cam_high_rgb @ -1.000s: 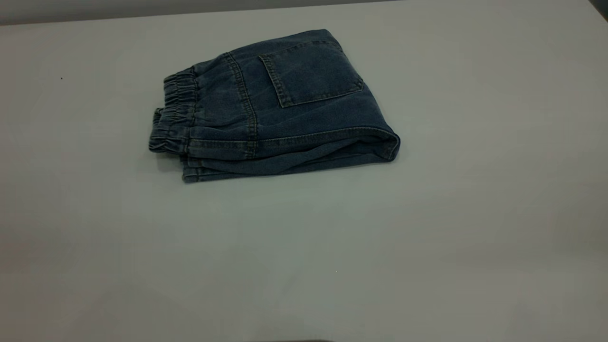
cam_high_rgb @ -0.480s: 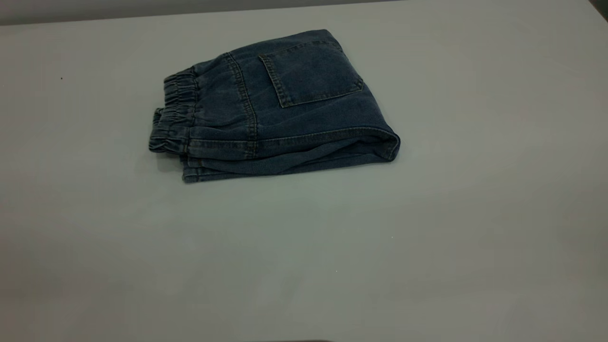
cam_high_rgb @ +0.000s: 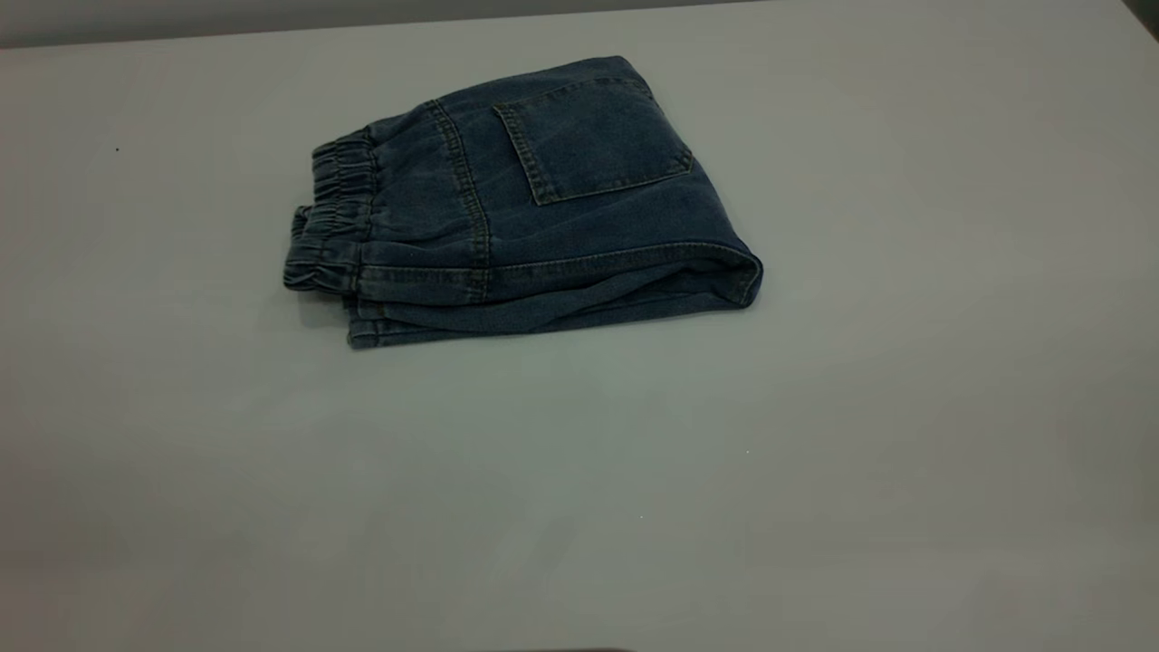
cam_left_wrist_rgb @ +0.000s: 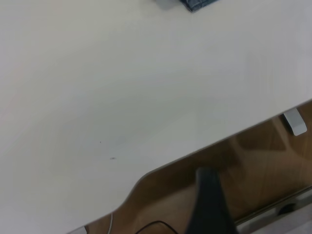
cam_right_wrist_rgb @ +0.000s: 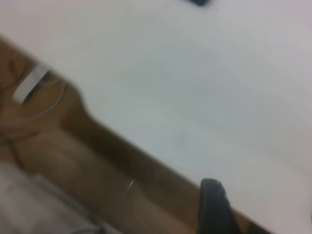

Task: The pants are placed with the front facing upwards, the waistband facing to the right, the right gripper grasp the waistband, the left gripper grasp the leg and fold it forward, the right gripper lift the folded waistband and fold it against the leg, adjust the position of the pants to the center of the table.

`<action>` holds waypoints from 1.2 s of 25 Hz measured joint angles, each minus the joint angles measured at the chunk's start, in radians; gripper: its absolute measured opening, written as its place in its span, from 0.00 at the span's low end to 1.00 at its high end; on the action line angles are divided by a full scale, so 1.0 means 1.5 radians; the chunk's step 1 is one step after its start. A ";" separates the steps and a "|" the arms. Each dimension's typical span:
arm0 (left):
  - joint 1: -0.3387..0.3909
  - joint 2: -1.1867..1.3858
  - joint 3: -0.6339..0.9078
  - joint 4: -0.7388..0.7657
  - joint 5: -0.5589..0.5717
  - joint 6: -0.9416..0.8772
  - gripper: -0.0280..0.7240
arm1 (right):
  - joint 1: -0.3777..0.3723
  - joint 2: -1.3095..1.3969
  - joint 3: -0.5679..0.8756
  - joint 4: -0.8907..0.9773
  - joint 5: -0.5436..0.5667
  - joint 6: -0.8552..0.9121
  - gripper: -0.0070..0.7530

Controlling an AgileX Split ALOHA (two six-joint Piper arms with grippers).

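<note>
The blue denim pants (cam_high_rgb: 543,204) lie folded into a compact bundle on the white table (cam_high_rgb: 860,407), left of centre and toward the far side. A back pocket (cam_high_rgb: 593,136) faces up, and the gathered waistband (cam_high_rgb: 330,217) is at the bundle's left end. No gripper appears in the exterior view. The left gripper (cam_left_wrist_rgb: 210,204) hangs off the table's edge above the floor, with only a corner of the pants (cam_left_wrist_rgb: 197,4) far off. The right gripper (cam_right_wrist_rgb: 214,207) is also at the table's edge, far from the pants (cam_right_wrist_rgb: 200,2). Neither holds the cloth.
The table's far edge (cam_high_rgb: 362,27) runs just behind the pants. Past the table's edge, both wrist views show brown floor, with a white bracket (cam_left_wrist_rgb: 295,122), another white bracket (cam_right_wrist_rgb: 30,84) and thin cables (cam_left_wrist_rgb: 151,226).
</note>
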 joint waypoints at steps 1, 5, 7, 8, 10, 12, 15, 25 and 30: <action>0.004 -0.001 0.000 0.000 0.000 0.001 0.65 | -0.042 0.000 0.000 0.002 0.000 0.000 0.47; 0.058 -0.008 0.000 0.000 0.000 0.003 0.65 | -0.240 -0.011 0.000 0.001 0.000 0.000 0.47; 0.102 -0.008 0.000 0.000 0.000 0.004 0.65 | -0.305 -0.040 0.000 0.001 0.000 0.000 0.47; 0.126 -0.008 0.000 0.000 0.000 0.004 0.65 | -0.328 -0.060 0.000 0.001 0.000 0.000 0.47; 0.166 -0.008 0.000 0.000 0.000 0.004 0.65 | -0.351 -0.101 0.000 0.001 0.001 0.000 0.47; 0.199 -0.008 0.000 0.000 0.000 0.004 0.65 | -0.357 -0.144 0.000 0.001 0.002 0.000 0.47; 0.231 -0.027 0.000 0.000 0.000 0.004 0.65 | -0.357 -0.177 0.000 0.001 0.004 0.000 0.47; 0.248 -0.140 0.000 0.000 0.004 0.004 0.65 | -0.357 -0.178 0.000 0.001 0.004 0.000 0.47; 0.248 -0.140 0.000 0.000 0.004 0.004 0.65 | -0.357 -0.178 0.000 0.001 0.004 0.000 0.47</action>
